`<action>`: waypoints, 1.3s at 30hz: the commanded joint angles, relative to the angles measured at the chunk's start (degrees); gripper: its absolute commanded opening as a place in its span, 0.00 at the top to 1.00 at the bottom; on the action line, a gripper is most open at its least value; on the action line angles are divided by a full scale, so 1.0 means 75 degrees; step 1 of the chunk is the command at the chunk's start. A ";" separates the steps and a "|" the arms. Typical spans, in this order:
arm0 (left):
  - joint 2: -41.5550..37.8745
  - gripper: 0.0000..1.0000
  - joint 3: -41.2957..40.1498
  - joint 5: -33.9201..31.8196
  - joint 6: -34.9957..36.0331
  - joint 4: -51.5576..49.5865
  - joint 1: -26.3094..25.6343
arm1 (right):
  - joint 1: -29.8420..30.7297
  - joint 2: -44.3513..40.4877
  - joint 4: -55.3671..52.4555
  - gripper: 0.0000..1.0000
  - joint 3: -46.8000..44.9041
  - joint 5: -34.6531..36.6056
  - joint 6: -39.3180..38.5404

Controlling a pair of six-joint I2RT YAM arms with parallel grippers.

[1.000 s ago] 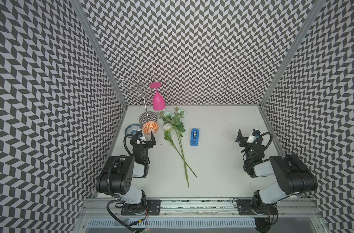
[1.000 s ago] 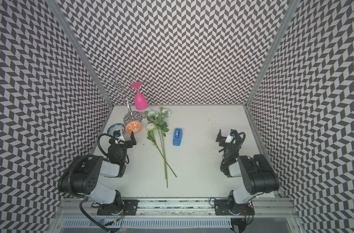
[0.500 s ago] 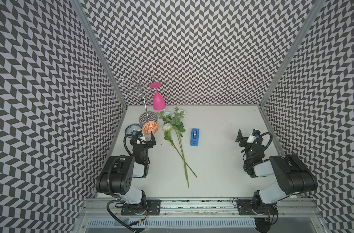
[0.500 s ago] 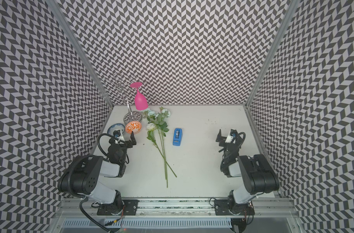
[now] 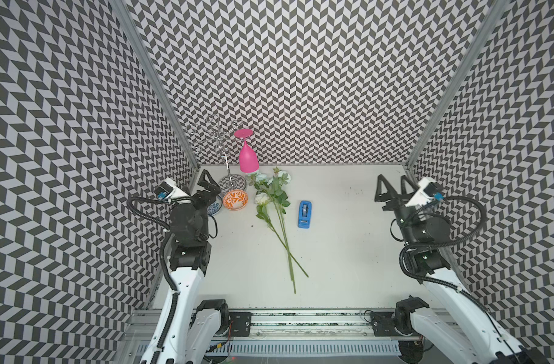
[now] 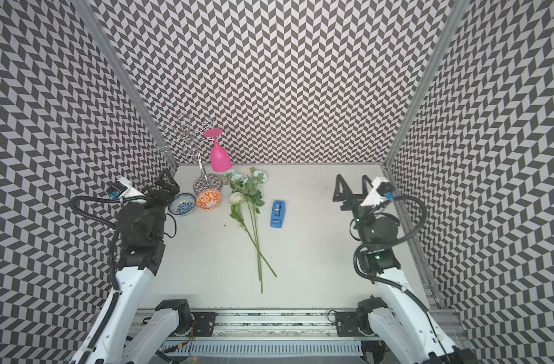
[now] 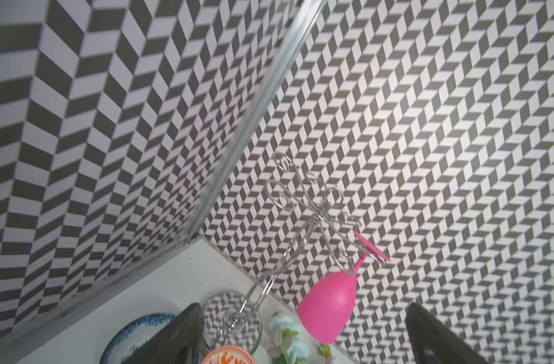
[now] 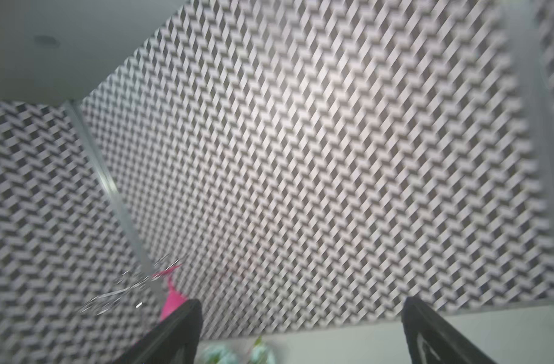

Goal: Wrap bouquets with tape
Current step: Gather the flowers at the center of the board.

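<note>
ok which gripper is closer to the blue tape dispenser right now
Right, narrowly. The right gripper hangs open off the tape dispenser toward the right wall; the left gripper, also open, sits beyond the flowers, above the bowls.

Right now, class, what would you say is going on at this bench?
Nothing is being handled at this moment. The flowers lie loose on the table, stems crossing, with the blue tape dispenser beside them, untouched. The left gripper hangs open near two small bowls, the right gripper open at the table's far side. No tape is on the stems.
</note>
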 commanded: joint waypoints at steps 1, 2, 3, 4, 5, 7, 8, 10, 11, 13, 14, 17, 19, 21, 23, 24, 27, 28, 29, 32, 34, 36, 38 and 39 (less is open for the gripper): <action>0.0280 0.00 0.0207 0.2438 -0.0147 -0.2009 0.0253 | 0.1675 0.1231 -0.3388 0.01 0.0725 -0.0901 0.0215; 0.0335 0.01 0.0285 0.2780 0.0061 -0.2155 0.0296 | 0.2237 0.1641 -0.3643 0.01 0.0929 -0.0870 0.0084; 0.0404 0.00 0.0376 0.3116 0.0217 -0.2342 0.0362 | 0.2775 0.2072 -0.3931 0.01 0.1150 -0.0716 0.0060; 0.0496 0.00 0.0465 0.3391 0.0287 -0.2497 0.0421 | 0.3182 0.2420 -0.4078 0.02 0.1336 -0.0698 0.0038; 0.0597 0.01 0.0573 0.3684 0.0341 -0.2673 0.0543 | 0.3551 0.2833 -0.4220 0.07 0.1572 -0.0766 -0.0028; 0.0812 0.01 0.0804 0.4609 0.0576 -0.2802 0.0930 | 0.4183 0.3623 -0.4828 0.15 0.2227 -0.0536 -0.0061; 0.0906 0.00 0.0899 0.4998 0.0631 -0.2834 0.1163 | 0.4432 0.4018 -0.5089 0.15 0.2524 -0.0479 -0.0178; 0.0998 0.00 0.0863 0.5715 0.0705 -0.2655 0.1496 | 0.4677 0.4804 -0.5445 0.18 0.2980 -0.0229 -0.0231; 0.1037 0.00 0.0787 0.5975 0.0669 -0.2547 0.1622 | 0.4692 0.5246 -0.5572 0.20 0.3198 -0.0296 -0.0325; 0.1122 0.00 0.0573 0.6275 0.0612 -0.2334 0.1763 | 0.4683 0.6133 -0.6163 0.23 0.3819 0.0037 -0.0452; 0.1188 0.00 0.0475 0.6439 0.0587 -0.2221 0.1814 | 0.4691 0.6587 -0.6447 0.26 0.4156 0.0106 -0.0532; 0.1388 0.01 0.0359 0.6704 0.0680 -0.2144 0.1908 | 0.4692 0.7402 -0.6716 0.27 0.4812 0.0230 -0.0675; 0.1537 0.00 0.0471 0.6666 0.0895 -0.2333 0.1941 | 0.4692 0.7733 -0.6690 0.27 0.5087 0.0454 -0.0668; 0.1600 0.00 0.0575 0.6368 0.1130 -0.2608 0.1940 | 0.4672 0.8116 -0.6821 0.27 0.5478 0.0483 -0.0770; 0.1612 0.00 0.0577 0.6236 0.1284 -0.2659 0.1953 | 0.4680 0.8478 -0.6948 0.28 0.5862 0.0284 -0.0993; 0.1623 0.00 0.0559 0.6192 0.1334 -0.2699 0.1949 | 0.4670 0.8625 -0.6939 0.30 0.5972 0.0177 -0.1064; 0.1670 0.00 0.0531 0.6133 0.1475 -0.2752 0.1955 | 0.4674 0.9039 -0.7206 0.34 0.6375 0.0306 -0.1145; 0.1682 0.01 0.0521 0.6120 0.1506 -0.2771 0.1956 | 0.4680 0.9137 -0.7305 0.36 0.6478 0.0489 -0.1151; 0.1692 0.01 0.0508 0.6111 0.1546 -0.2774 0.1953 | 0.4680 0.9234 -0.7412 0.39 0.6551 0.0636 -0.1119; 0.1722 0.01 0.0527 0.6105 0.1561 -0.2786 0.1956 | 0.4692 0.9400 -0.7619 0.49 0.6628 0.0930 -0.1116; 0.1706 0.02 0.0541 0.6131 0.1532 -0.2781 0.1957 | 0.4733 0.9381 -0.7642 0.56 0.6505 0.1030 -0.1147; 0.1682 0.09 0.0531 0.6070 0.1419 -0.2780 0.1953 | 0.4763 0.9301 -0.7556 0.70 0.6261 0.1076 -0.1336; 0.1662 0.17 0.0473 0.6048 0.1175 -0.2778 0.1949 | 0.4764 0.9161 -0.7508 0.76 0.5989 0.1302 -0.1404; 0.1670 0.18 0.0423 0.6164 0.1059 -0.2759 0.1947 | 0.4761 0.9047 -0.7483 0.80 0.5826 0.1431 -0.1422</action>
